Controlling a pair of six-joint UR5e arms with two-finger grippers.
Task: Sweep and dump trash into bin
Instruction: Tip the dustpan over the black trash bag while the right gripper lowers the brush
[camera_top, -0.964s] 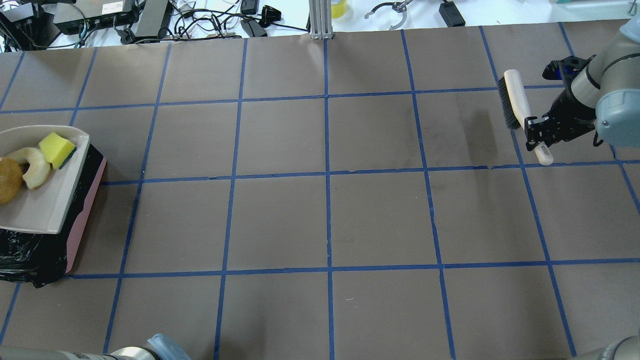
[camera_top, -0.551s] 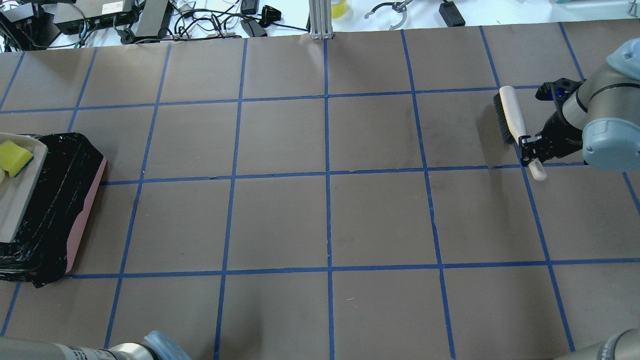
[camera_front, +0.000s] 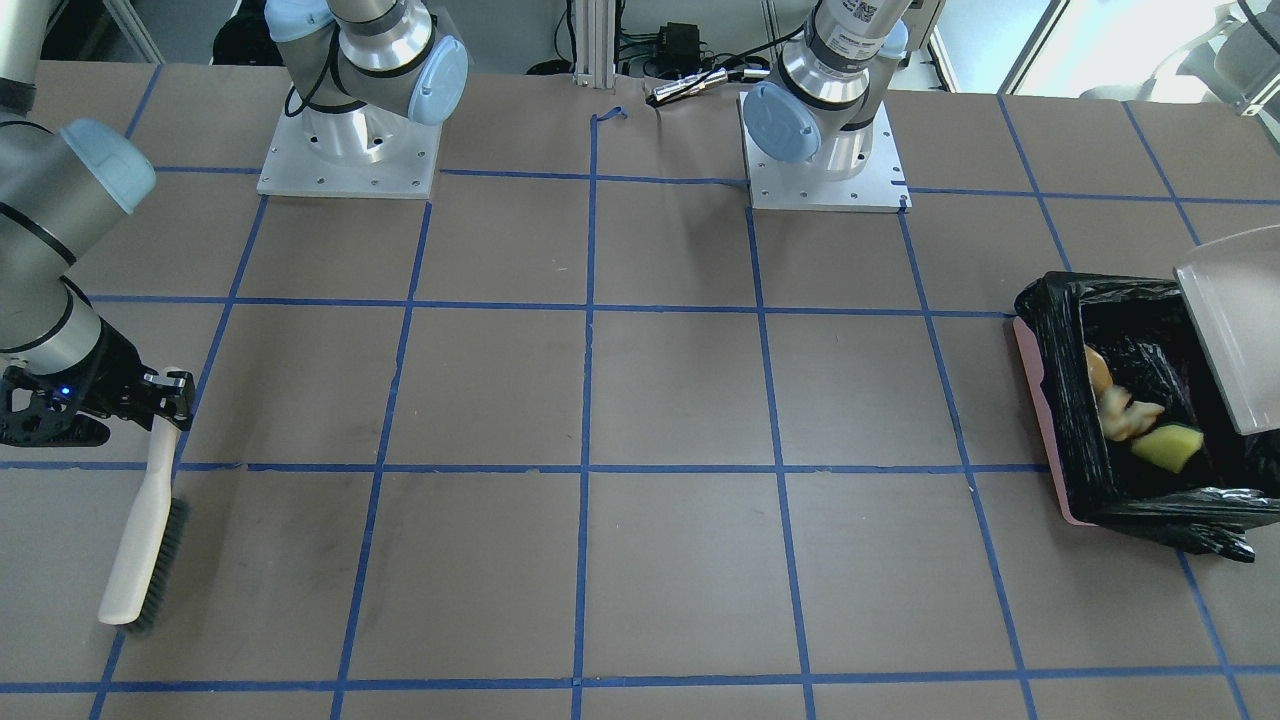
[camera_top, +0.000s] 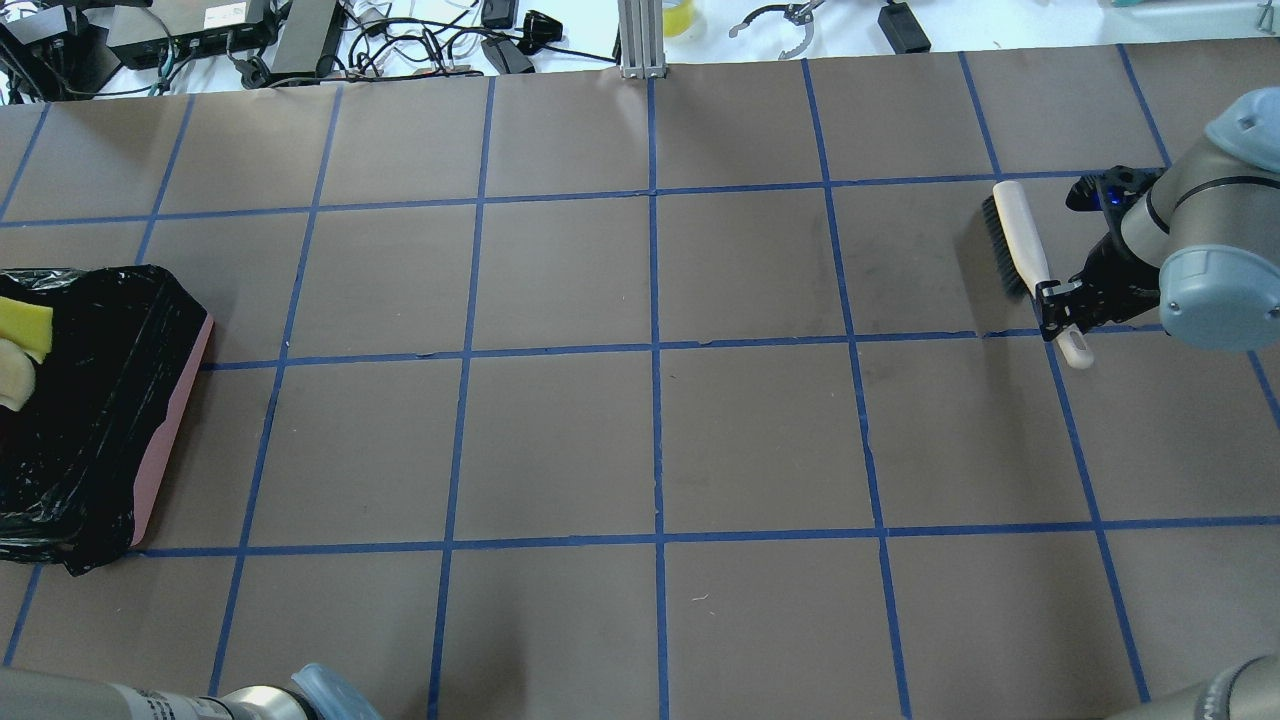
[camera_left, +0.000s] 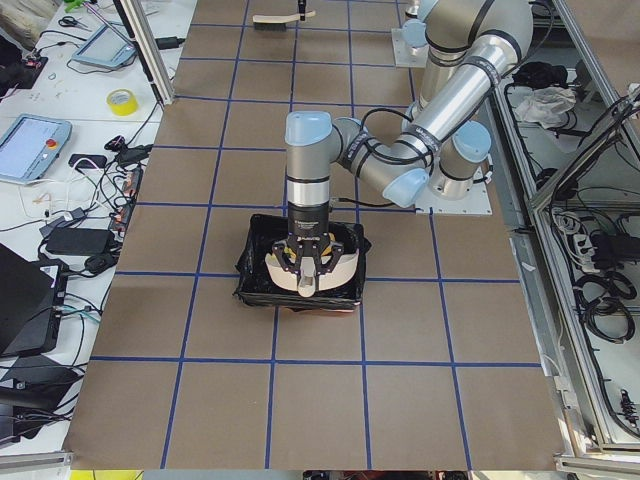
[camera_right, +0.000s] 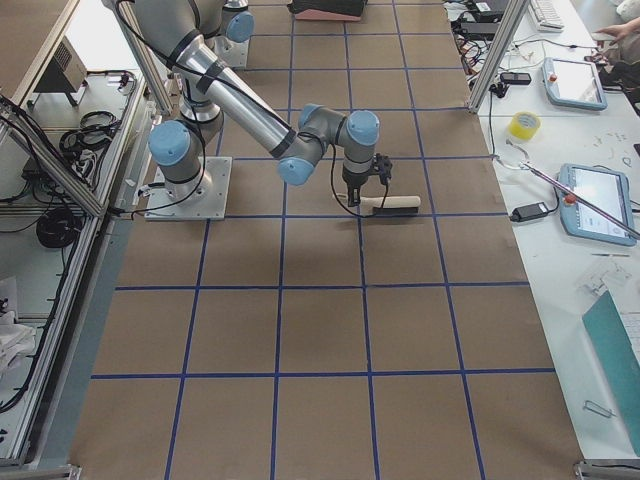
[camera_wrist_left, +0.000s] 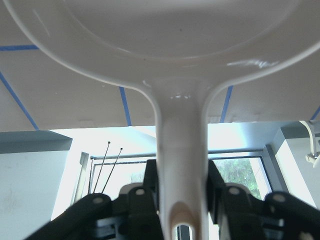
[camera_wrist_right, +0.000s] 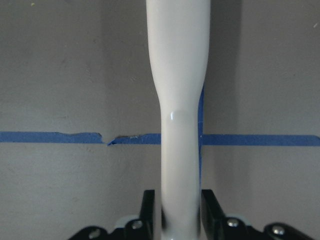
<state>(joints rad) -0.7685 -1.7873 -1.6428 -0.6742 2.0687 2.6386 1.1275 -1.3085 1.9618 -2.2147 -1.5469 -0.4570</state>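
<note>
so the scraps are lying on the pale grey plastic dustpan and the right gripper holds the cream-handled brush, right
No: the front-facing view shows the scraps inside the pinkish bin lined with a black bag, not on the pale grey plastic dustpan. The right gripper does hold the cream-handled brush.

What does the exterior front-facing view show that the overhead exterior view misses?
Front-facing only: the pale grey dustpan above the bin, and the amber lump inside it. Overhead only: cables on the white bench beyond the table. Both: the yellow wedge and cream crescent in the bin, and the right gripper holding the brush.
</note>
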